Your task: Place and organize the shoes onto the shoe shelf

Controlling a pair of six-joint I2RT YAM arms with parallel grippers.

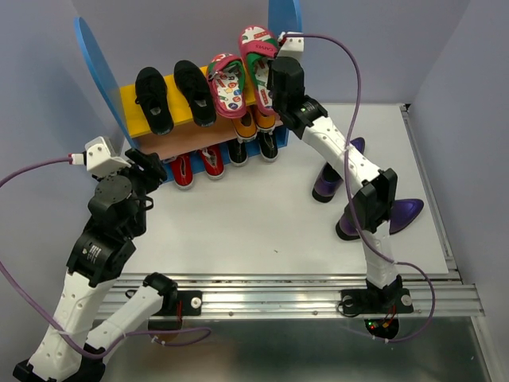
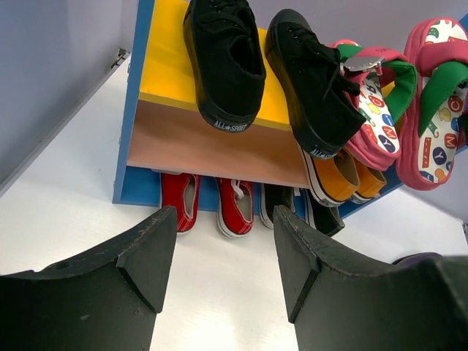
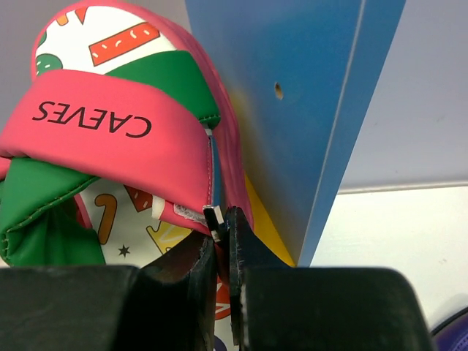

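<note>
Right arm (image 1: 350, 163) extended, right gripper (image 3: 222, 234) pinching pink flip-flop (image 3: 117, 124) on shoe shelf (image 3: 292, 88); left gripper (image 2: 225, 219) part open, raised.

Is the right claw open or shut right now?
The right claw is shut, pinching the edge of the pink flip-flop with green straps, beside the blue side panel.

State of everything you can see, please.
Left gripper: open, empty.
Right gripper: shut on right flip-flop's edge.
Left flip-flop: on top board, free.
Black sneakers: on top board.
Orange shoes: on lower board.
Red shoes: under lower board.
Black-white sneakers: under lower board.
Purple loafers: on table, unshelved.
</note>
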